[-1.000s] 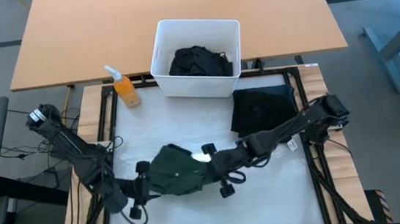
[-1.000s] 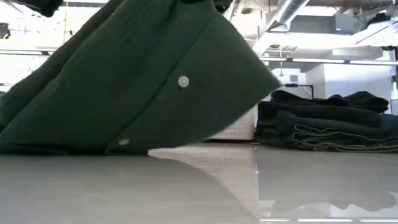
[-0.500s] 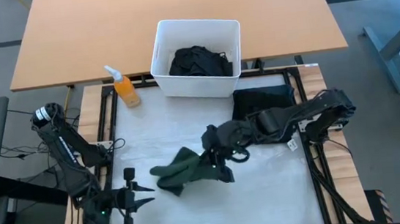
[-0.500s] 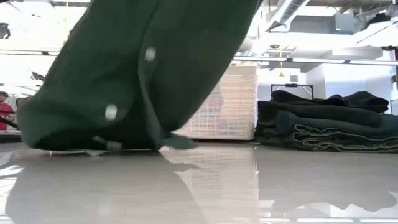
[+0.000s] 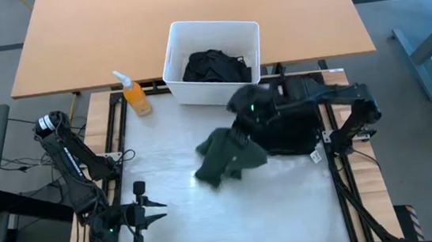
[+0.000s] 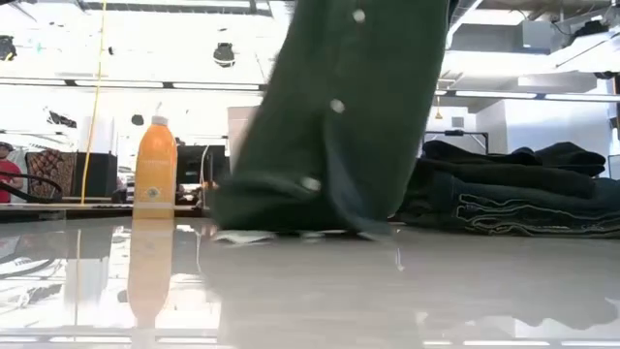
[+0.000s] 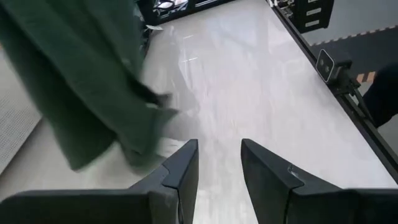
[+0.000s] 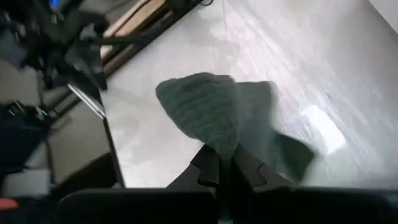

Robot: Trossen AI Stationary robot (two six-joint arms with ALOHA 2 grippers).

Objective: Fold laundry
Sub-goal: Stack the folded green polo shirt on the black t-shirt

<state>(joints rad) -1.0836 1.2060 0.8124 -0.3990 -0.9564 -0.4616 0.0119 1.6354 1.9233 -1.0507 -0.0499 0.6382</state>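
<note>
The dark green buttoned shirt (image 5: pixel 227 158) hangs bunched at the centre of the high view, its lower edge apparently touching the table. A folded black garment (image 5: pixel 292 129) lies right of centre. More black clothes (image 5: pixel 215 65) fill the bin above.

No text, brand or number can be read in any of the views. The orange spray bottle (image 6: pixel 154 167) carries a small round mark on its front, but the mark is too small to make out. A yellow spot — perhaps a warning sign (image 6: pixel 437 114) — hangs on the far wall of the room, and it is not legible either.
</note>
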